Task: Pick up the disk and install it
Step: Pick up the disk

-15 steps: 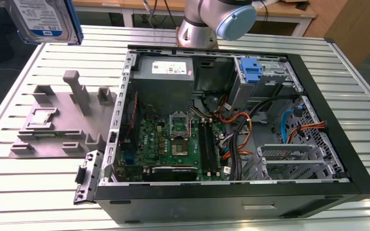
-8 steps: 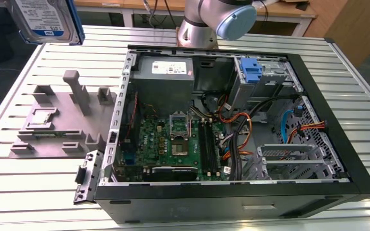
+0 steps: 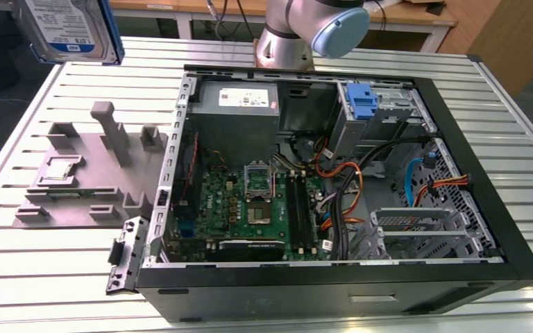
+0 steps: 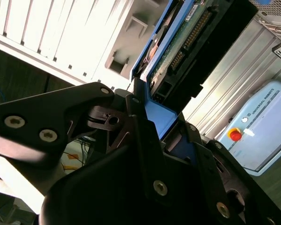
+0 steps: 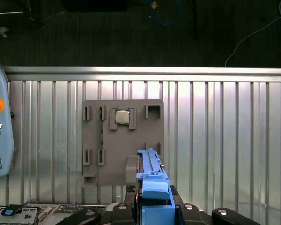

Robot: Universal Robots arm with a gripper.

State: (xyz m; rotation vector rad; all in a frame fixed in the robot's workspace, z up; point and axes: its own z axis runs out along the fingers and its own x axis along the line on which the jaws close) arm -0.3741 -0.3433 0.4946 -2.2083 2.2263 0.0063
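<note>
At the exterior view's far left the disk (image 3: 67,31) hangs in the air, label side toward the camera and a blue rail along its edge. It is raised clear of the slatted bench (image 3: 44,277) and well apart from the computer. In the second wrist view the end effector (image 4: 159,122) is clamped on the disk (image 4: 187,42), with black fingers (image 4: 136,105) pressed against the blue rail on either side. The first wrist view looks down past the same grip (image 5: 155,206) along the drive's blue edge (image 5: 152,183). Below the disk in the exterior view, a grey fixture (image 3: 81,173) lies flat on the bench. In the first wrist view this fixture (image 5: 122,150) carries a square processor chip (image 5: 122,117) in a recess and a thin green strip (image 5: 101,136) standing in slots just beside it. To the fixture's right in the exterior view sits the open computer case (image 3: 341,284), lying on its side. Inside are a green motherboard (image 3: 248,201) and, behind that, a power supply (image 3: 239,100). The robot arm (image 3: 313,28) rises just beyond the case. Further right, a narrow blue bracket (image 3: 364,104) sits in the upper bay, and a metal drive cage (image 3: 415,229) stands near the case's right wall among orange and blue cables. A grey teach pendant (image 5: 0,136) with a red button lies on the bench in both wrist views.
</note>
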